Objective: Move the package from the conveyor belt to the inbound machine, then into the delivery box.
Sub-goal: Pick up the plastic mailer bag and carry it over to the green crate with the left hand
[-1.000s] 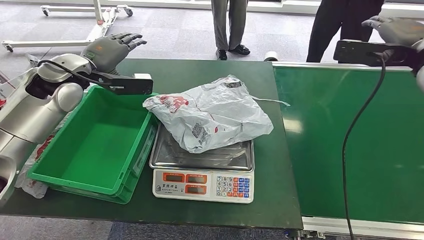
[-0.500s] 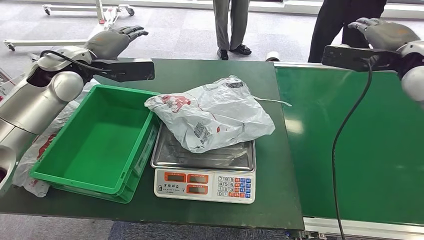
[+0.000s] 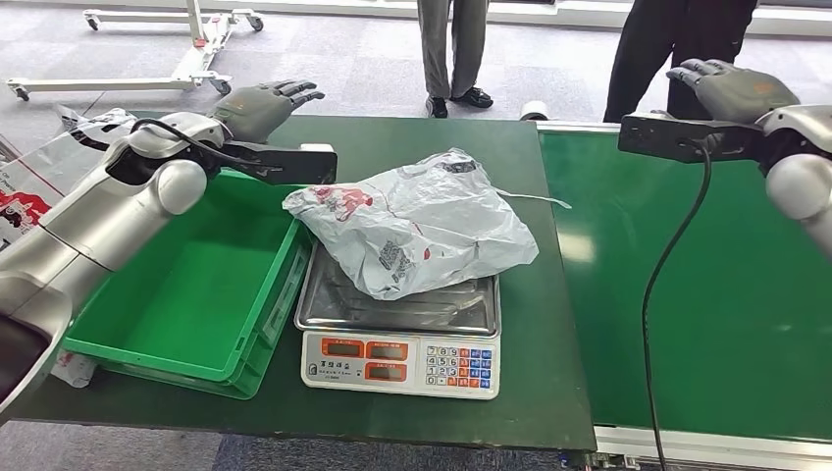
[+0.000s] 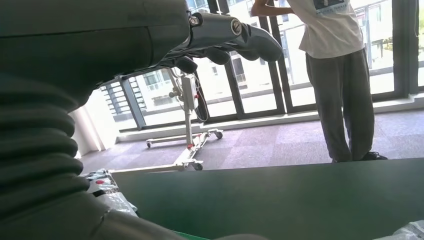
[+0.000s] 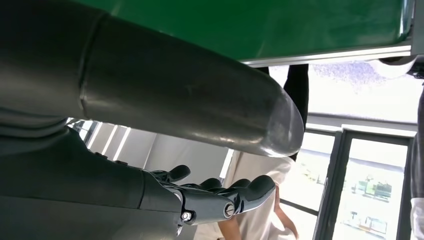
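- The package [image 3: 417,231], a crumpled white plastic bag with red print, lies on the steel pan of the scale [image 3: 397,324], the inbound machine, near the front edge of the desk [image 3: 412,137]. It overhangs the pan at the back and on the side toward the green delivery box [image 3: 186,285].
- My left robot hand [image 3: 263,103] hovers over the desk's far left edge, beyond the box, fingers spread and holding nothing.
- My right robot hand [image 3: 731,88] is up at the far edge of the conveyor belt [image 3: 746,294], fingers apart and empty.
- By my reading, the weighing step is done and the transfer into the box remains.
- Risks I see: the bag is slack and slippery, so a shallow pinch could catch film alone and the contents may sag or drop out of the grip.
- A sideways drag could shove the scale or snag the bag on the box rim.
- The right wrist's cable [image 3: 677,255] hangs over the belt and could catch on a wide swing.
- People stand just beyond the desk's far edge; I would keep the arms low.
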### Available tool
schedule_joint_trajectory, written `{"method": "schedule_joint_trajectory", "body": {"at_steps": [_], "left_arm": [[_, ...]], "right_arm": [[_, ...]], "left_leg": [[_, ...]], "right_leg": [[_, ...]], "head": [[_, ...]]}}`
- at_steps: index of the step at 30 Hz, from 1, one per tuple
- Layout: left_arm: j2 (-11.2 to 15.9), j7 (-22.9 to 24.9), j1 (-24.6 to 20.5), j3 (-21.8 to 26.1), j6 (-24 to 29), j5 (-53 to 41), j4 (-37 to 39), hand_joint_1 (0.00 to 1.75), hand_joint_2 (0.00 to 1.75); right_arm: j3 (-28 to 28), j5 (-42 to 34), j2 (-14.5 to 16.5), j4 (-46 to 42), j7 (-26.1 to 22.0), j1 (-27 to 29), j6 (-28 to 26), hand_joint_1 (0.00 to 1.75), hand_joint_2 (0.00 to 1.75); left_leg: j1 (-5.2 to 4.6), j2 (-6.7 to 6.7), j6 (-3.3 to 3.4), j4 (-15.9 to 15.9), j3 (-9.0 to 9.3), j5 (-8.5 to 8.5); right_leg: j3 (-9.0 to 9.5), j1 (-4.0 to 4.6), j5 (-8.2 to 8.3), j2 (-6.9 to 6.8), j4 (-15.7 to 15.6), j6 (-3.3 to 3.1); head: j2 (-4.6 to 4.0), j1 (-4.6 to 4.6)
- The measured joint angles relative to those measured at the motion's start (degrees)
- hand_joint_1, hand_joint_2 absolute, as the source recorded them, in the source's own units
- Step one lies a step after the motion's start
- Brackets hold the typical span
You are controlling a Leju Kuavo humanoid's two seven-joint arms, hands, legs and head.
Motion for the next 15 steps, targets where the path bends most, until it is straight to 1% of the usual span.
{"method": "schedule_joint_trajectory", "body": {"at_steps": [3,5,7,11,15], "left_arm": [[-1.54,-1.13,0.61,-0.57,1.91,-2.02,1.63,0.00,1.75],[-3.43,-2.05,1.52,-1.00,3.71,-3.55,3.60,0.00,1.75],[-5.90,-2.85,2.56,-1.45,5.35,-4.75,5.80,0.00,1.75],[-10.39,-3.21,4.26,-2.24,7.08,-6.49,8.90,0.00,1.75],[-13.86,-3.89,5.78,-2.93,9.01,-9.12,11.73,0.00,1.75]], "right_arm": [[0.00,0.20,0.00,-0.10,-0.38,0.31,0.09,0.00,0.00],[0.00,0.70,0.09,-0.17,-0.67,0.76,-0.09,0.00,0.00],[0.04,1.43,0.68,-0.08,-0.91,1.11,-0.37,0.00,0.00],[0.34,2.70,3.38,1.03,-0.97,1.38,-1.21,0.00,0.00],[0.45,3.83,6.12,3.11,-1.22,2.24,-2.83,0.00,0.00]], "left_leg": [[0.00,-0.01,0.00,0.00,0.00,0.00],[0.00,-0.06,0.01,0.00,-0.01,0.00],[-0.01,-0.11,0.03,0.01,-0.04,0.01],[-0.02,-0.06,0.05,0.02,-0.06,0.02],[-0.02,-0.10,0.05,0.02,-0.05,0.02]], "right_leg": [[0.01,-0.02,0.00,-0.01,0.00,0.00],[0.04,-0.04,0.00,-0.06,0.00,0.00],[0.06,-0.05,0.00,-0.11,0.00,0.01],[0.04,-0.07,0.02,-0.06,0.00,0.04],[0.03,-0.06,0.02,-0.09,0.00,0.04]], "head": [[0.00,-0.01],[0.00,0.01],[0.00,0.02],[0.00,0.02],[0.00,-0.01]]}}
